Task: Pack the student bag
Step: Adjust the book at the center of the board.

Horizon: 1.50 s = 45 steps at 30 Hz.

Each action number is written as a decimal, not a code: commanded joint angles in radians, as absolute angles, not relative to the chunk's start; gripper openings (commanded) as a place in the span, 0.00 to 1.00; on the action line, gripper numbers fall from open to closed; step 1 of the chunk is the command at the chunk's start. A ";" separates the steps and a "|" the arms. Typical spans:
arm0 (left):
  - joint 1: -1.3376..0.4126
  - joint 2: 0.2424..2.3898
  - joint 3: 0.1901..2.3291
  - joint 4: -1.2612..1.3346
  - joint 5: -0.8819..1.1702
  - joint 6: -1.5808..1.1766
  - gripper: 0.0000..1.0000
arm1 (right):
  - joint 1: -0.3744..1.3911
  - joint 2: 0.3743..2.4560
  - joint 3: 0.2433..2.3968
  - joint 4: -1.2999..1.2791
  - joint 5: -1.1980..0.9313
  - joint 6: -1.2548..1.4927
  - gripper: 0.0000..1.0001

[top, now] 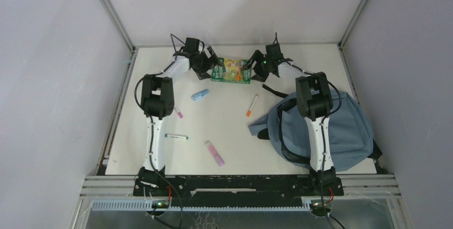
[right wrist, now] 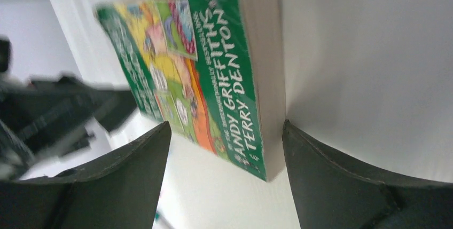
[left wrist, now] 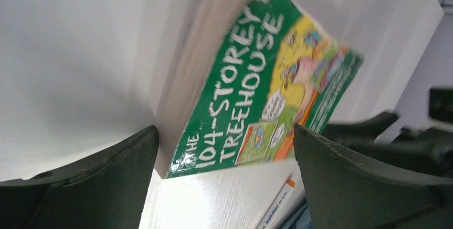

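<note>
A green paperback book (top: pixel 231 71) lies flat at the far middle of the table. My left gripper (top: pixel 212 67) is at its left end and my right gripper (top: pixel 249 69) at its right end. In the left wrist view the book (left wrist: pixel 251 79) has its near corner between the open fingers (left wrist: pixel 107 181), close to the left one, and nothing is gripped. In the right wrist view the book (right wrist: pixel 213 79) reaches between the open fingers (right wrist: pixel 342 181), its corner near the right one. The student bag (top: pixel 331 127), dusty blue, lies at the right under the right arm.
Loose on the table are a blue marker (top: pixel 200 95), an orange-capped pen (top: pixel 251 105), a pink marker (top: pixel 215 153), a green-capped pen (top: pixel 176 136) and a pink-capped pen (top: pixel 179 113). The enclosure's back wall stands just behind the book.
</note>
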State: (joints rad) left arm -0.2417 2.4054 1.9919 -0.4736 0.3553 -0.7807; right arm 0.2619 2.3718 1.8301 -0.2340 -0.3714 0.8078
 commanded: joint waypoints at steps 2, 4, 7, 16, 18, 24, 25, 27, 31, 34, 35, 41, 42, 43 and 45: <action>-0.223 2.373 2.081 -0.459 0.413 -0.714 1.00 | 0.332 2.147 1.574 -0.078 -0.568 0.872 0.83; -0.223 2.403 2.166 -0.503 0.421 -0.694 1.00 | 0.334 2.097 1.516 -0.080 -0.604 0.863 0.83; -0.223 2.441 2.231 -0.536 0.449 -0.697 1.00 | 0.330 2.030 1.461 -0.139 -0.564 0.789 0.83; -0.226 2.115 2.017 -0.651 0.196 -0.568 1.00 | 0.285 2.030 1.581 -0.347 -0.314 0.614 0.83; -0.232 2.042 1.896 -0.639 0.192 -0.590 1.00 | 0.264 2.067 1.632 -0.352 -0.308 0.617 0.83; -0.303 1.964 1.657 -0.566 0.231 -0.663 1.00 | 0.217 2.298 1.926 -0.415 -0.369 0.662 0.83; -0.313 1.967 1.636 -0.548 0.243 -0.681 1.00 | 0.216 2.343 1.985 -0.434 -0.374 0.666 0.83; -0.333 1.987 1.620 -0.527 0.266 -0.709 1.00 | 0.219 2.416 2.067 -0.462 -0.395 0.676 0.82; -0.358 2.040 1.626 -0.512 0.302 -0.728 1.00 | 0.227 2.470 2.081 -0.452 -0.441 0.704 0.81; -0.363 2.054 1.606 -0.481 0.314 -0.742 1.00 | 0.239 2.426 1.981 -0.419 -0.447 0.692 0.81; -0.364 2.062 1.605 -0.471 0.314 -0.743 1.00 | 0.239 2.403 1.932 -0.403 -0.449 0.693 0.81; -0.347 2.171 1.719 -0.481 0.317 -0.701 1.00 | 0.241 2.286 1.689 -0.260 -0.533 0.706 0.77; -0.340 2.188 1.739 -0.492 0.321 -0.690 1.00 | 0.247 2.268 1.666 -0.259 -0.547 0.696 0.76; -0.334 2.202 1.757 -0.506 0.321 -0.681 1.00 | 0.253 2.250 1.639 -0.252 -0.556 0.683 0.76; -0.324 2.222 1.779 -0.513 0.331 -0.670 1.00 | 0.270 2.213 1.591 -0.235 -0.567 0.655 0.74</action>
State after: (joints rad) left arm -0.3511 2.1910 1.6920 -0.5056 0.3008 -0.7078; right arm 0.2382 2.2948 1.6764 -0.2527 -0.5320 0.7071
